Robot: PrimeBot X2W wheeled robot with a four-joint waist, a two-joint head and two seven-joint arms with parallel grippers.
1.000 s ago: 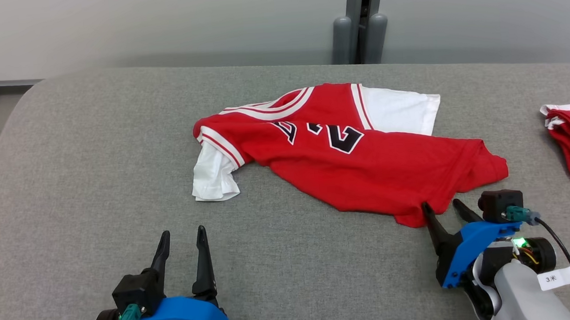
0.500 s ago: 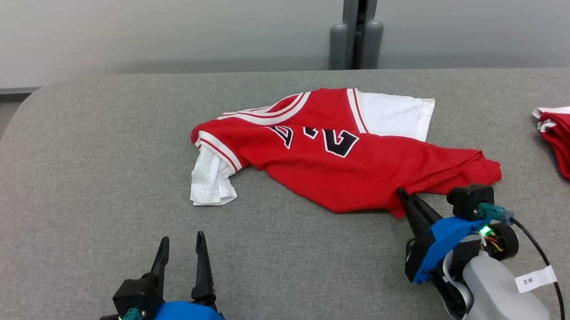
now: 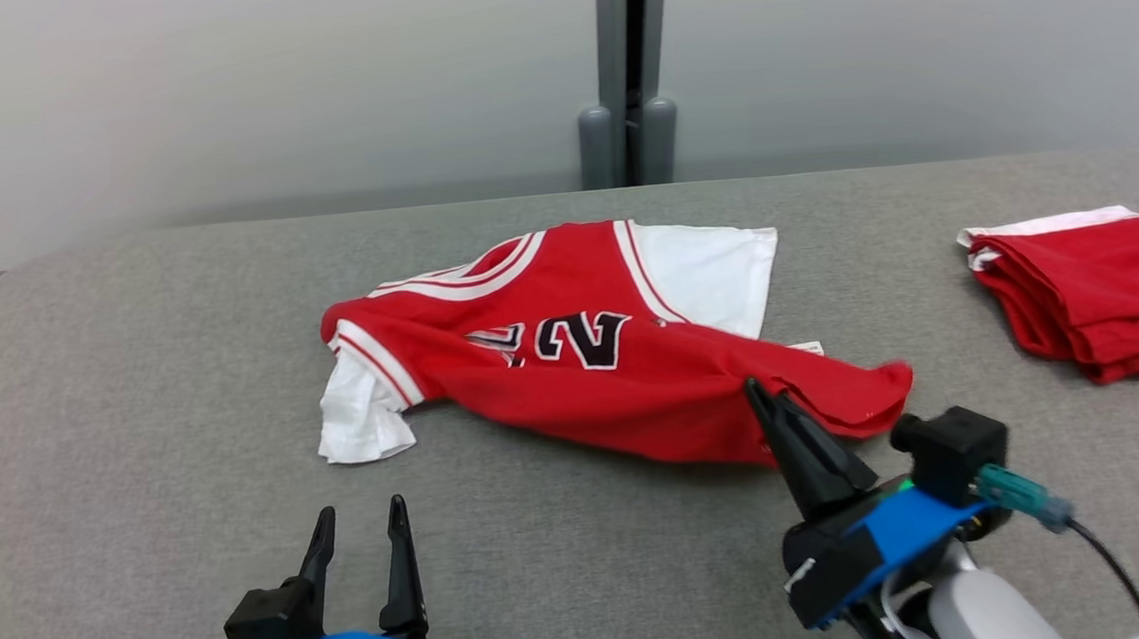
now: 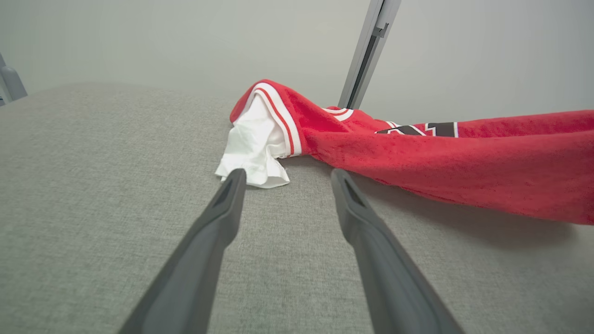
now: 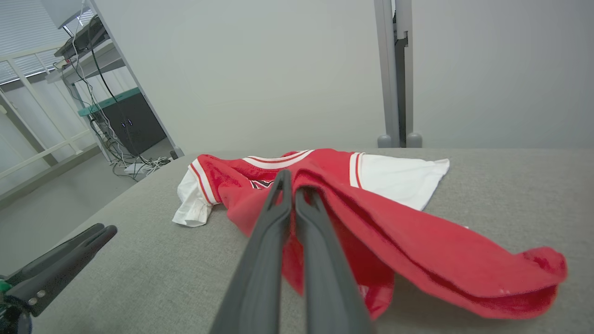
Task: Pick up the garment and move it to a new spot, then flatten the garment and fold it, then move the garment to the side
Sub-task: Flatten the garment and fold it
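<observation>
Red: 1 garment [image 3: 635, 395] in right gripper [image 3: 757, 392]; 1 folded pile [image 3: 1099, 292].

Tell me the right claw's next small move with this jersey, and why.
Probably laying the edge down and letting go. The right claw is shut on the lower edge of the jersey, while most of it lies on the grey surface. The left claw stands open, apart from the white sleeve, so the move falls to the right one.
</observation>
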